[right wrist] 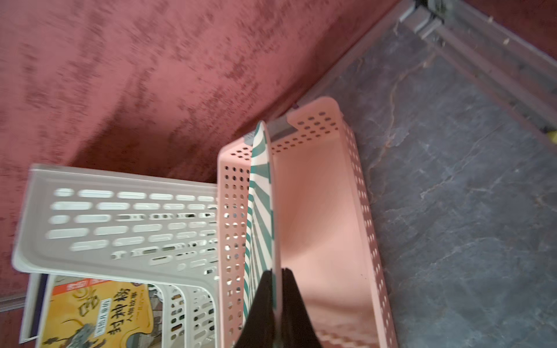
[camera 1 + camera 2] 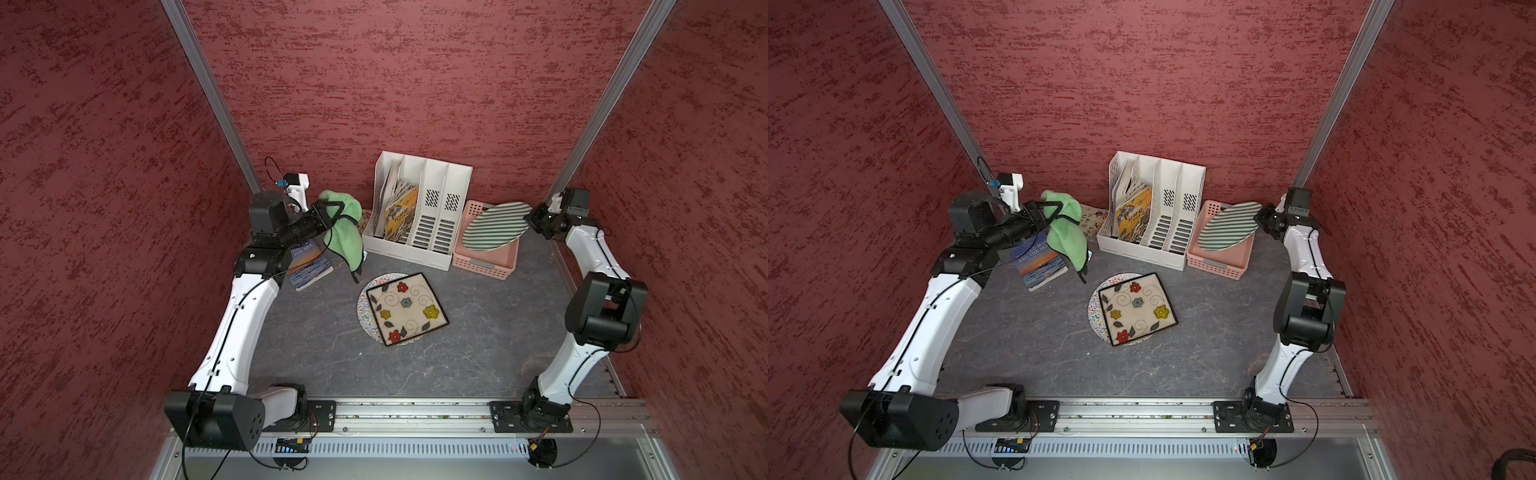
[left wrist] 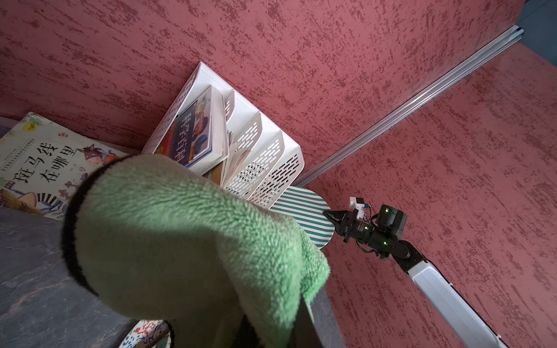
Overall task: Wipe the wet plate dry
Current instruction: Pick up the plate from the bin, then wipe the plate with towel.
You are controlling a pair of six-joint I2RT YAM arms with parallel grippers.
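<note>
Red mottled walls (image 2: 415,83) close in a grey, stone-patterned surface (image 2: 316,357). At the far left we see the left end effector (image 2: 329,209) clamped shut on a green cloth (image 2: 345,239), which hangs down from it. Beneath lies a paperback (image 2: 1040,264) whose cover reads "OLD MAN AND THE SEA". Against the back wall a picture book (image 3: 39,156) lies flat, titled "斑马线在哪里". Next stands a white file rack (image 2: 441,232) holding a yellow book (image 2: 401,212) with Chinese lettering we cannot read. In front, mid-surface, a square flowered plate (image 2: 407,308) rests on a round speckled plate (image 2: 365,320). Further right, the striped plate (image 2: 496,226) tilts above a pink basket (image 2: 484,262), its rim pinched by the closed right end effector (image 2: 531,218).
</note>
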